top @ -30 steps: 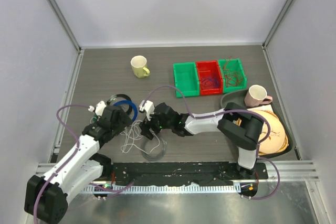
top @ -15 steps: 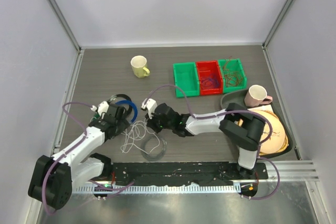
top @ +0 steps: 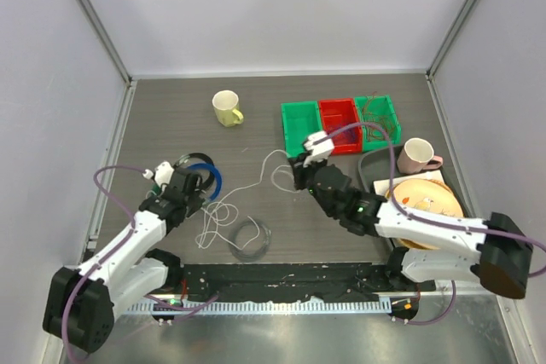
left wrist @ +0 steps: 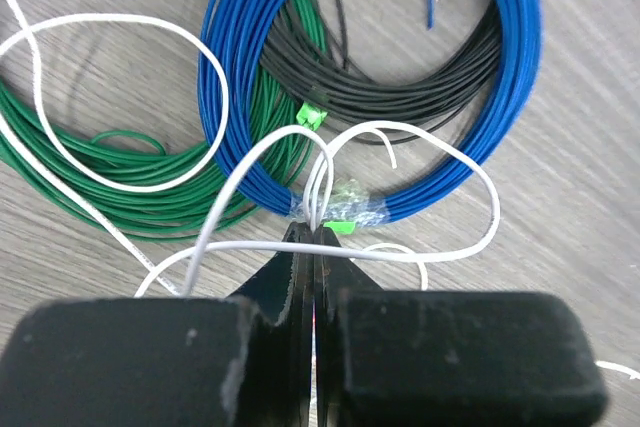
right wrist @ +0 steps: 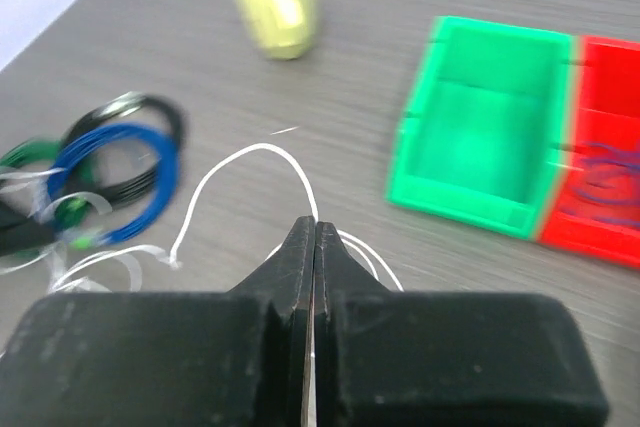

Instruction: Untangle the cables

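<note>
Cables (top: 217, 215) lie as a loose white heap on the table (top: 171, 117) between the two arms, and a white cable (left wrist: 110, 16) from it is pinched at both ends of its reach. The left gripper (left wrist: 313, 237) has its jaws pressed flat together on a couple of strands just beside the blue ring (left wrist: 505, 97). The right gripper (right wrist: 314, 232), closed with no gap, holds a strand out toward the green bin (right wrist: 480, 137). This looks like an anchor and a puller: one end pinned, the other drawn away so the loops slide free (whether both hold the very same wire I cannot tell). Gripping so close to the blue ring risks dragging it along. Purplish wires (right wrist: 612, 162) in the red bin (right wrist: 600, 217) suggest where freed ones go
</note>
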